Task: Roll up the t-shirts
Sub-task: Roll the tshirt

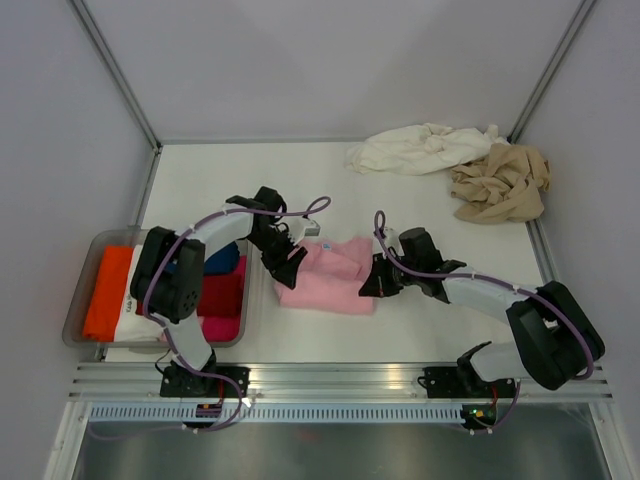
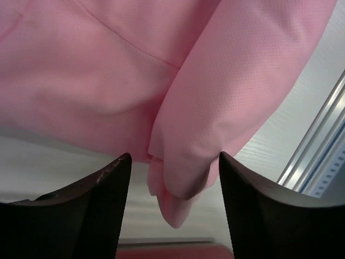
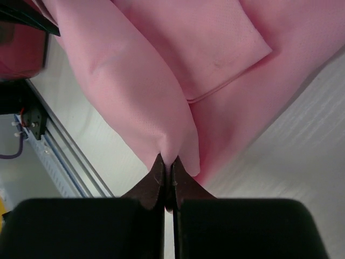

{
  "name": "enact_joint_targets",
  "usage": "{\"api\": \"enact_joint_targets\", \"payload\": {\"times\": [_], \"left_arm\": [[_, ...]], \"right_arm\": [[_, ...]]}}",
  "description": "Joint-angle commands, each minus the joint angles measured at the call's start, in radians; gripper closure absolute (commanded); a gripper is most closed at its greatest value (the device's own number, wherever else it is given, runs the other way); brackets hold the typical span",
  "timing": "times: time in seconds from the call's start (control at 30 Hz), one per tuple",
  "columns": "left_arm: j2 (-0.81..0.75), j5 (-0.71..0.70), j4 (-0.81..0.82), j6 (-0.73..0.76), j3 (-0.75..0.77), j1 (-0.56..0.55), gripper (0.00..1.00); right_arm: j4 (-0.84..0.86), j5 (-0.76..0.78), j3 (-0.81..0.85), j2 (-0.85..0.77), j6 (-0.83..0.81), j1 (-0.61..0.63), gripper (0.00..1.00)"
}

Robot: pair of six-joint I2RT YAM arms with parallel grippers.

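While the right gripper (image 3: 167, 164) pinches a ridge of the pink shirt (image 1: 325, 275) between fingertips pressed together, the left gripper (image 2: 175, 156) stands wide, its two dark fingers (image 2: 97, 205) well apart. A rounded fold of the same shirt hangs in the gap between those fingers; whether it touches either one cannot be told. Seen from above, the pink shirt lies partly folded on the white table (image 1: 430, 330), directly between the two grippers: the left gripper meets its left edge, the right gripper its right near corner. Cloth rises from the right gripper's tips in a taut crease, with a flat doubled layer lying just ahead of it. Far ahead of the right gripper and well apart from it, the cream shirt (image 1: 415, 148) and the tan shirt (image 1: 500, 183) lie crumpled, touching one another, the tan one to the right. Behind the left gripper, beside that arm's elbow, a clear tray (image 1: 78, 300) holds folded cloths (image 1: 105, 290) in orange, red, blue and white.
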Motion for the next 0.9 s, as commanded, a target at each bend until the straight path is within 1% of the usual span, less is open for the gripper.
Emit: {"api": "enact_joint_targets", "payload": {"times": [0.0,0.03,0.17,0.2,0.27,0.33,0.37,0.4,0.43,0.47,0.5,0.53,0.57,0.63,0.7,0.8,0.87], "left_arm": [[-0.124,-0.063,0.070,0.088,0.003,0.004,0.28],[-0.143,-0.068,0.088,0.108,0.003,0.004,0.25],[-0.265,-0.080,0.153,0.227,-0.028,0.002,0.20],[-0.326,-0.083,0.194,0.246,-0.063,-0.005,0.19],[-0.386,-0.101,0.239,0.305,-0.113,-0.031,0.17],[-0.476,-0.158,0.312,0.353,-0.233,-0.099,0.17],[-0.505,-0.192,0.343,0.393,-0.283,-0.126,0.17],[-0.528,-0.253,0.402,0.412,-0.380,-0.183,0.17],[-0.568,-0.274,0.426,0.427,-0.423,-0.208,0.16],[-0.585,-0.293,0.452,0.447,-0.460,-0.231,0.15],[-0.598,-0.333,0.508,0.453,-0.524,-0.276,0.14],[-0.608,-0.348,0.530,0.459,-0.549,-0.295,0.13],[-0.615,-0.367,0.555,0.479,-0.572,-0.309,0.04],[-0.612,-0.428,0.620,0.494,-0.624,-0.340,0.04],[-0.605,-0.475,0.656,0.519,-0.656,-0.344,0.04],[-0.596,-0.479,0.677,0.556,-0.679,-0.344,0.04],[-0.587,-0.470,0.685,0.567,-0.695,-0.344,0.07]], "right_arm": [[0.017,-0.107,0.075,0.024,0.080,-0.004,0.99],[0.008,-0.113,0.088,0.033,0.092,-0.005,1.00],[-0.010,-0.143,0.104,0.087,0.172,-0.052,1.00],[-0.007,-0.149,0.098,0.097,0.186,-0.063,1.00],[0.015,-0.146,0.093,0.125,0.241,-0.085,1.00],[0.046,-0.147,0.087,0.150,0.293,-0.085,1.00],[0.057,-0.147,0.089,0.159,0.298,-0.085,1.00],[0.048,-0.149,0.104,0.170,0.298,-0.085,1.00],[0.036,-0.150,0.115,0.188,0.295,-0.085,1.00],[0.025,-0.156,0.124,0.197,0.295,-0.086,1.00],[0.025,-0.161,0.133,0.205,0.295,-0.086,1.00],[0.025,-0.167,0.138,0.213,0.296,-0.086,1.00],[0.025,-0.167,0.138,0.213,0.292,-0.086,1.00],[0.022,-0.164,0.135,0.203,0.281,-0.086,1.00],[0.017,-0.164,0.127,0.200,0.266,-0.086,1.00],[0.017,-0.170,0.129,0.205,0.253,-0.086,1.00],[0.020,-0.170,0.135,0.216,0.249,-0.086,1.00]]}}
